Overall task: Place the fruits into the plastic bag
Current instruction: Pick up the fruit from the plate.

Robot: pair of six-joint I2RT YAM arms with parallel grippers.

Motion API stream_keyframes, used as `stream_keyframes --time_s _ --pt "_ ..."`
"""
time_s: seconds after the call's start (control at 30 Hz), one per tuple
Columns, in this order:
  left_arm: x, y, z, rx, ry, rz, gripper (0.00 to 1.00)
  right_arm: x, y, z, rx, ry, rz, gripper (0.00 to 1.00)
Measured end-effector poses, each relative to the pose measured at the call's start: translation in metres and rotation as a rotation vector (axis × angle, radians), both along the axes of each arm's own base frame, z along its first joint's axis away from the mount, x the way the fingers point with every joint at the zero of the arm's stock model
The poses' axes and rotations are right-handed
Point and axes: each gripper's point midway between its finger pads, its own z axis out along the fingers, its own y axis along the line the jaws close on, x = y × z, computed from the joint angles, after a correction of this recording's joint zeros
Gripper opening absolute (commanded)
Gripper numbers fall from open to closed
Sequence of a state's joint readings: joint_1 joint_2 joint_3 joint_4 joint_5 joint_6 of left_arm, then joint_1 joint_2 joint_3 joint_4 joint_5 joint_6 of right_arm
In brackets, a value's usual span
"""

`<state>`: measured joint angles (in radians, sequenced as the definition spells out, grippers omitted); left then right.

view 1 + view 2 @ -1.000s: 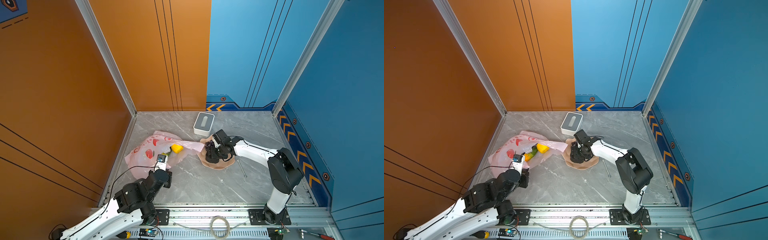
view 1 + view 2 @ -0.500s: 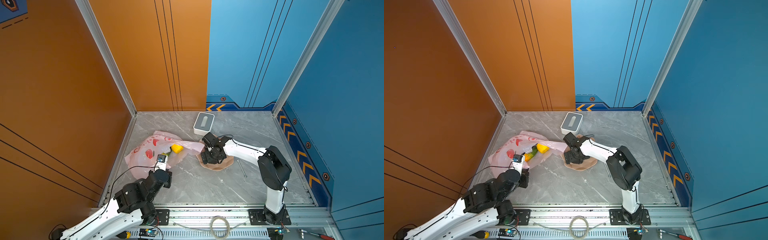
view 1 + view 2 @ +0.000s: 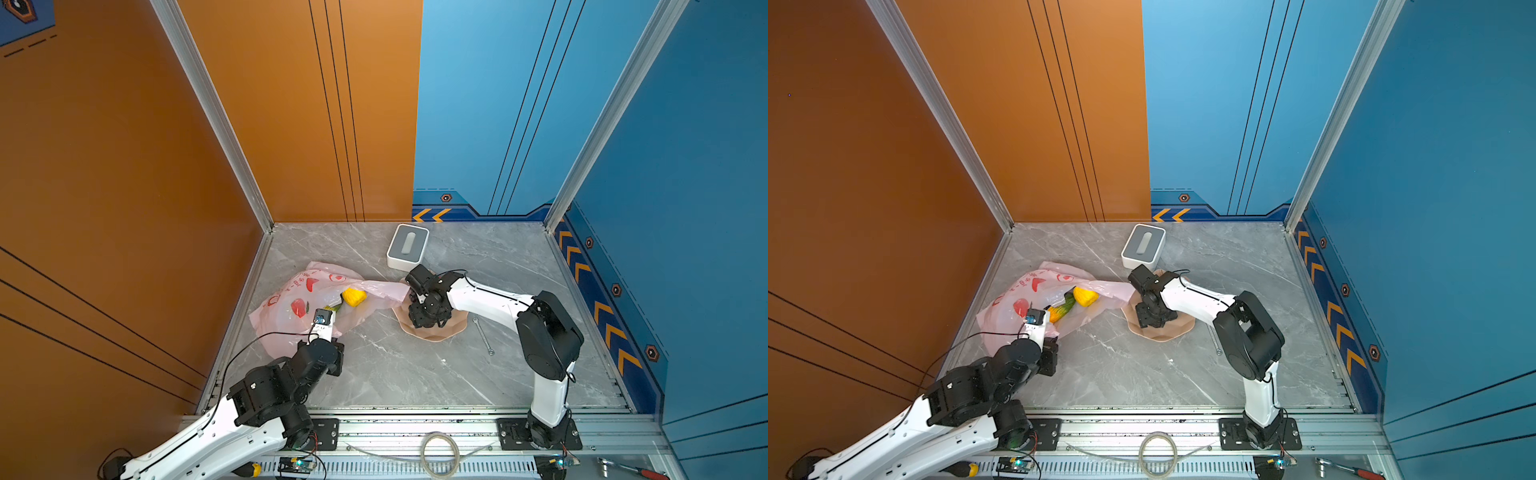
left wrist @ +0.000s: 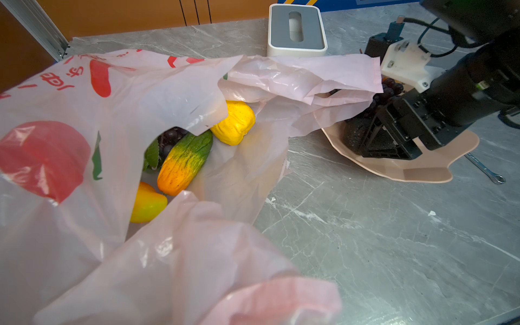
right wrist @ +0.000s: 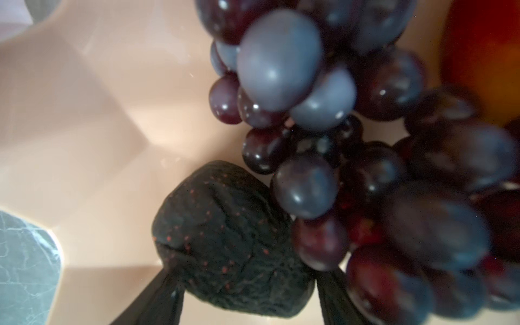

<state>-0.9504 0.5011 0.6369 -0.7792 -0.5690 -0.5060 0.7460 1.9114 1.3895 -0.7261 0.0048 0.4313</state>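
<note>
Left gripper point(image 3: 328, 311) clamped on plastic bag point(image 4: 168, 84); right gripper point(image 5: 250, 287) astride blackish avocado point(image 5: 230, 233) on plate point(image 5: 98, 140), closure indeterminable

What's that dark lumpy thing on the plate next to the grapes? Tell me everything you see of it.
The dark fruit is blackish and avocado-like, with wrinkled matte skin speckled with tiny red dots; it looks rubbery. It lies on the peach plate, against the purple grape bunch. The right tool's two black fingers flank it; whether they squeeze it yet is unclear.
</note>
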Motion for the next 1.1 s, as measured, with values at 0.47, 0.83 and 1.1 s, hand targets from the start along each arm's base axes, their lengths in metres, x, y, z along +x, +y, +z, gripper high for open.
stream_keyframes --time_s 0.47,0.83,1.1 --pt "0.000 0.000 0.000 0.000 0.000 0.000 0.00 0.007 -0.005 0.012 0.098 0.015 -0.042 0.37" --pt "0.000 0.000 0.000 0.000 0.000 0.000 0.00 0.007 -0.005 0.023 0.217 0.028 -0.077 0.36" --pt "0.000 0.000 0.000 0.000 0.000 0.000 0.00 0.013 -0.017 0.040 0.408 0.034 -0.172 0.35"
